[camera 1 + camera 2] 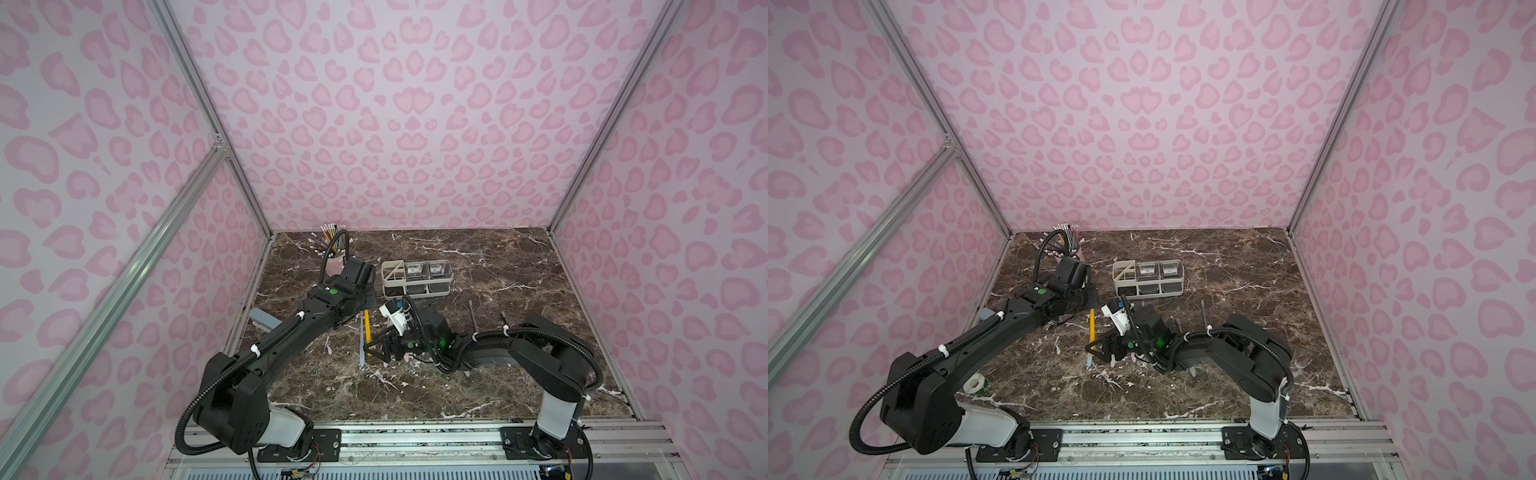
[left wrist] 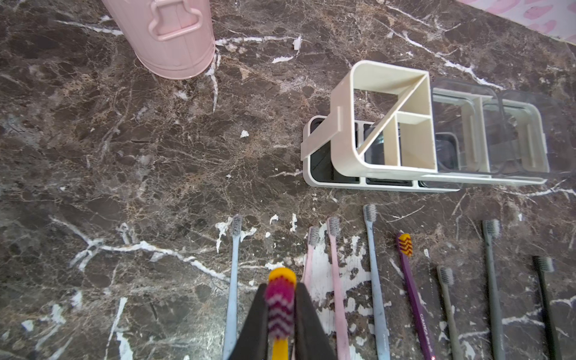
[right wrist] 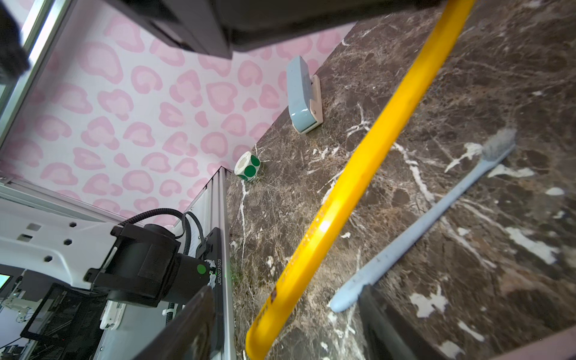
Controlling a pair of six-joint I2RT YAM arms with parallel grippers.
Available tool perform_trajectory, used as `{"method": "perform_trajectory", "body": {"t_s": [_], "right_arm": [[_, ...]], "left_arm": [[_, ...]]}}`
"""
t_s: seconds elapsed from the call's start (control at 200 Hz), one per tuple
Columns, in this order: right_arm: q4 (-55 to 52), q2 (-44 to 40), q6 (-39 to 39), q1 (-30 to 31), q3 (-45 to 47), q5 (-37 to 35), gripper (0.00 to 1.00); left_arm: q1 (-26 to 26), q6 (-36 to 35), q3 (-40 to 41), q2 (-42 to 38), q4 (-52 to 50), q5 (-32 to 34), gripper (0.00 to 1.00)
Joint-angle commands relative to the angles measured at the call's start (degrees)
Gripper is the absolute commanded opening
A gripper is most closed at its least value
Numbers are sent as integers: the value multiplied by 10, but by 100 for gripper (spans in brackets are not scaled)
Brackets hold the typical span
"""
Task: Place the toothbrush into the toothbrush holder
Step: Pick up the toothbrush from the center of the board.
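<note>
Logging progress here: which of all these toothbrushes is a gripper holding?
The yellow toothbrush with magenta zigzag bristles: the left gripper is shut on its head. The other toothbrushes lie loose on the table.

Nine toothbrushes [image 2: 374, 268]; one toothbrush holder [image 2: 389, 78]; two clear cups [image 2: 455, 124]; one pink cup [image 2: 168, 46]; one sticker roll [image 3: 247, 166]

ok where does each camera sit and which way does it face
both top views: high over the arm bases, looking down at the table and back wall; left arm and right arm show.
left wrist: on the left arm, facing the holder and pink cup; left gripper clamps the yellow toothbrush by its bristles.
right wrist: on the right arm, facing the left wall; open right gripper straddles the handle.
shared: both wrists see that toothbrush.
</note>
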State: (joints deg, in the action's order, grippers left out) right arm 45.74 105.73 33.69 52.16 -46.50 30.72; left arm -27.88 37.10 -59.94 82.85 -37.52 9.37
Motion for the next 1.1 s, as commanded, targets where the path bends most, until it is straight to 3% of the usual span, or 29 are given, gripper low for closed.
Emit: {"method": "perform_trajectory", "body": {"t_s": [0.0,0.12,0.44,0.88,1.095], "right_arm": [[35,4,13,1,-10,-7,71],[33,9,15,1,-15,-8,69],[35,18,20,1,-19,-9,51],[30,24,24,0,-25,-9,19],[16,22,23,1,-30,-11,0]], "left_arm": [[-2,13,5,-8,35,-8,3],[-2,14,12,-8,38,-9,3],[-4,13,17,-8,39,-2,3],[-4,13,14,-10,36,2,5],[-4,14,12,-13,32,4,15]]}}
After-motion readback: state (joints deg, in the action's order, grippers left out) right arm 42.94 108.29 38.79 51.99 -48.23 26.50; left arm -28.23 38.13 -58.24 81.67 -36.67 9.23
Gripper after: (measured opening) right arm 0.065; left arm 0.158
